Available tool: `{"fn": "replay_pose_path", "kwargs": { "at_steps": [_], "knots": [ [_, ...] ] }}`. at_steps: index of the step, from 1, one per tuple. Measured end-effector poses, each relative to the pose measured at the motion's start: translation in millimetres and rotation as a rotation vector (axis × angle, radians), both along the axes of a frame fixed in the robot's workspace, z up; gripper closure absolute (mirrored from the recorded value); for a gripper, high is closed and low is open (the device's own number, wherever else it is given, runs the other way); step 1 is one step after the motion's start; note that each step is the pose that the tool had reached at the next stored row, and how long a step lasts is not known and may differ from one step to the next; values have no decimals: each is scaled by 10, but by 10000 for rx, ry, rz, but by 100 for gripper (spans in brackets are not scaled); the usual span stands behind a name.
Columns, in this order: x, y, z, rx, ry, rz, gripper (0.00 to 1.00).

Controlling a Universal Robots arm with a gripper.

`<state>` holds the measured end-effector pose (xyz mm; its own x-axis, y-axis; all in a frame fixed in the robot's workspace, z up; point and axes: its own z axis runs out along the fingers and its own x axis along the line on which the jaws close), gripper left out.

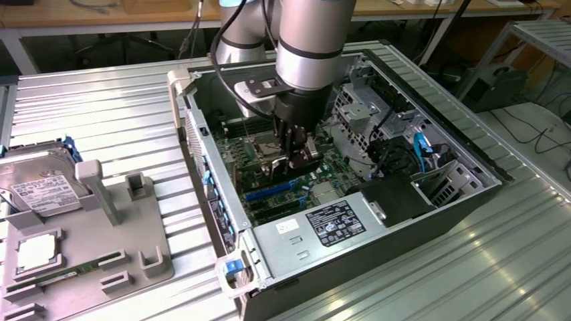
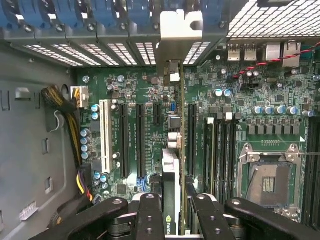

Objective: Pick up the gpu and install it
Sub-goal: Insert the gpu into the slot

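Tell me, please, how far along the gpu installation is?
Done: the gpu is picked up and inside the computer case. In hand: the pincer grips it edge-on over the motherboard slots. Left: release; whether it is fully seated cannot be told.

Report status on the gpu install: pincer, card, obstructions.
Pincer shut on gpu. Card edge-on over motherboard slots; seated or not, cannot tell. Cable bundle off to side, apart from card.

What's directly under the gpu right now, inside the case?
The gripper holds the gpu edge-on above the green motherboard. Long black expansion slots show on either side of it. Whatever lies directly beneath the card's edge is covered by the card itself.
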<state>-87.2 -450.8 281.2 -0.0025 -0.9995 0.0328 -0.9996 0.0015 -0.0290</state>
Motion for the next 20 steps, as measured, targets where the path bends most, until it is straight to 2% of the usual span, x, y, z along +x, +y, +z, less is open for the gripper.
{"fn": "replay_pose_path", "kwargs": {
  "at_steps": [4, 15, 20],
  "knots": [
    [-49, 0, -25, 2, -2, 0, 73],
    [-71, -5, -84, -2, 1, 0, 73],
    [-71, 8, -93, 1, 25, -1, 73]
  ]
}}
